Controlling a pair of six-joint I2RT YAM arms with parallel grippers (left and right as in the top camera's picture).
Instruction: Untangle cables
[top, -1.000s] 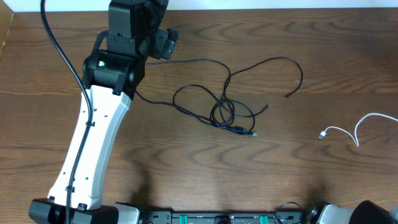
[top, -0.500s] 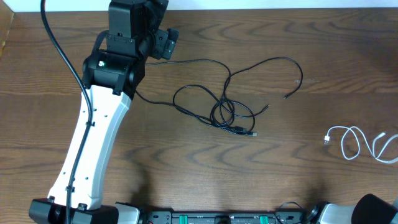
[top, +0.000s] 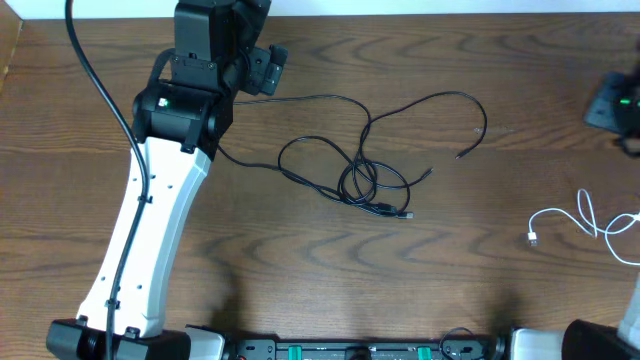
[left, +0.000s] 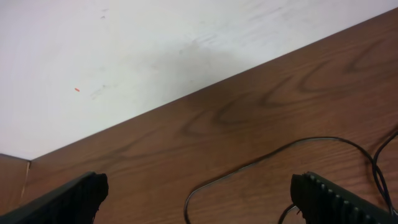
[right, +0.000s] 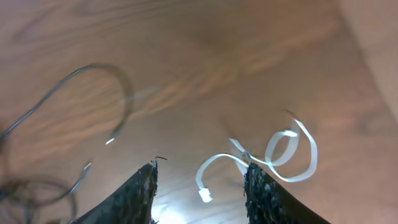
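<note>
On the left, the left arm reaches to the far edge of the table. The left jaws stand wide apart and hold nothing, with one black strand running on the wood just ahead of them. Mid-table lie the black cables, knotted in small overlapping loops, loose plug ends trailing right. Well apart, near the right edge, the white cable lies alone in loose curls. The right arm hangs above it, and the right jaws are apart and empty. A pull on the single strand would likely cinch the loops or drag the whole knot. The white cable's curls lie near the edge and could slide off if brushed.
</note>
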